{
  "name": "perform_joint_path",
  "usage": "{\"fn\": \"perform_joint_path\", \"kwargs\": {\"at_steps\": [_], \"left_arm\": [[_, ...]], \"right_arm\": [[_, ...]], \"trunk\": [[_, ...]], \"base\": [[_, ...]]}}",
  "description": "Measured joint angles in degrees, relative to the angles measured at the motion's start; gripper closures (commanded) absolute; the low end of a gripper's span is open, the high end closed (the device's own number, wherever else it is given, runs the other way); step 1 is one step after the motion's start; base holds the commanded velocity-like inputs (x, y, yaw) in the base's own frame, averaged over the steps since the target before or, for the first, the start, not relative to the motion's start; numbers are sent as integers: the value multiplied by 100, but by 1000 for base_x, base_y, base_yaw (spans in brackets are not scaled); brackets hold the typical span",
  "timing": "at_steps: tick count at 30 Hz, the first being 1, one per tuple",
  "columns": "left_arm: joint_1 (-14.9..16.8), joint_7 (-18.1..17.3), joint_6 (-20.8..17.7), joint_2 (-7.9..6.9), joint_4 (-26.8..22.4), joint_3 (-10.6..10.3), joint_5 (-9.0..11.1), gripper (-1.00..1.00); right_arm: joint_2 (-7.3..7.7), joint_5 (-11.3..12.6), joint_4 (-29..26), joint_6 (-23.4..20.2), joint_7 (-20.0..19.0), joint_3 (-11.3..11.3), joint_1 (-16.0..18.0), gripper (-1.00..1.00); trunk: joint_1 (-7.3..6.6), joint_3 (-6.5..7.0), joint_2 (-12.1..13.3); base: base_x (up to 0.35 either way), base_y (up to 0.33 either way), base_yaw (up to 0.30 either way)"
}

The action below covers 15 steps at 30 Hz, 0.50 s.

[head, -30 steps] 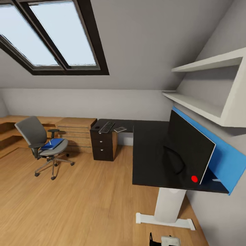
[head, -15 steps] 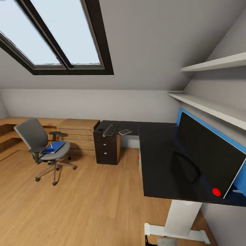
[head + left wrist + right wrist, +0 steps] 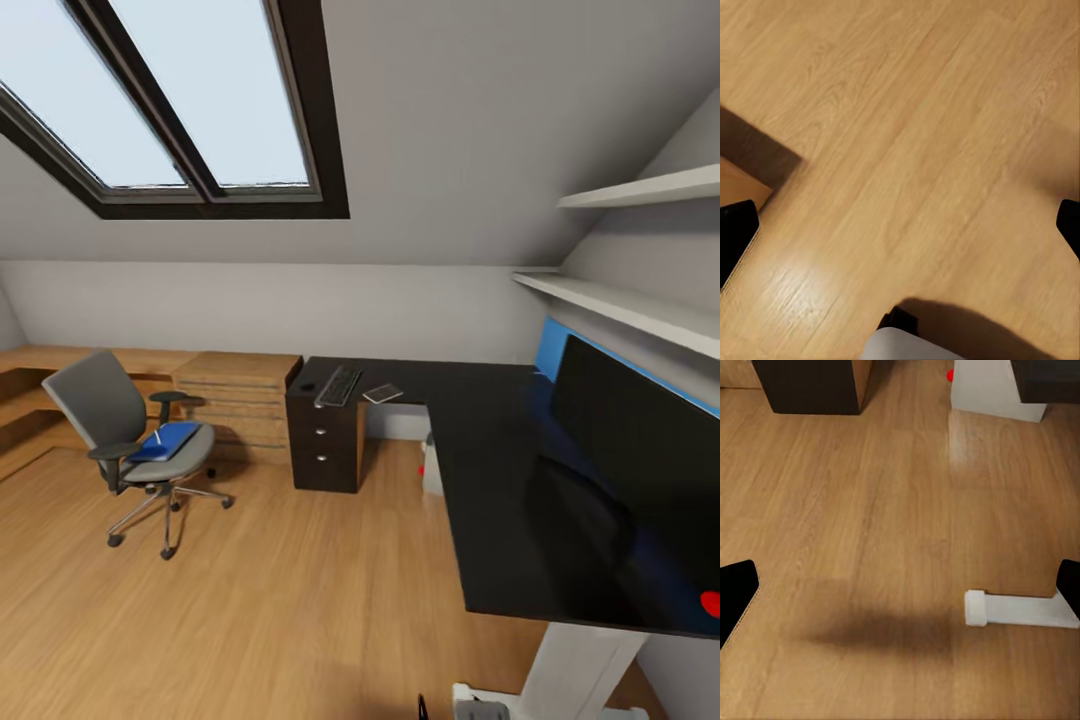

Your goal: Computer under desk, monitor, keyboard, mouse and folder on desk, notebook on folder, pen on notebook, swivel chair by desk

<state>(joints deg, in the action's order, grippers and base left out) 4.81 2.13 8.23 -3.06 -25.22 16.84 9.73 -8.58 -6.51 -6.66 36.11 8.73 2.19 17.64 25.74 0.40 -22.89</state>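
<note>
Fingers of my left gripper (image 3: 900, 225) and right gripper (image 3: 900, 589) stand spread wide over bare wooden floor (image 3: 907, 112), holding nothing.

Main risk, in my judgement: the desk (image 3: 520, 470) juts toward me, and swinging the base near it could knock its edge or the monitor (image 3: 640, 450) standing on the near wing.

The swivel chair (image 3: 135, 440) sits well apart from the desk, out on the floor; on castors it could roll off if I nudge it while reaching.

The computer (image 3: 432, 465) shows as a pale box under the desk, beside the drawers.

The folder (image 3: 165, 440) lies on the chair seat with what looks like a pen on top, which could slide off in a tilted lift.

The keyboard (image 3: 339, 385) lies on the far wing above the drawers, a small flat object just beside it.
</note>
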Motion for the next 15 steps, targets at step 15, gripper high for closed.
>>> {"fn": "perform_joint_path", "kwargs": {"at_steps": [15], "left_arm": [[0,1,204,-2,2,9,3,-100]], "right_arm": [[7,-14,2,1,1,-3,0,-100]], "trunk": [[2,0,1]], "base": [[172,173,0]]}}
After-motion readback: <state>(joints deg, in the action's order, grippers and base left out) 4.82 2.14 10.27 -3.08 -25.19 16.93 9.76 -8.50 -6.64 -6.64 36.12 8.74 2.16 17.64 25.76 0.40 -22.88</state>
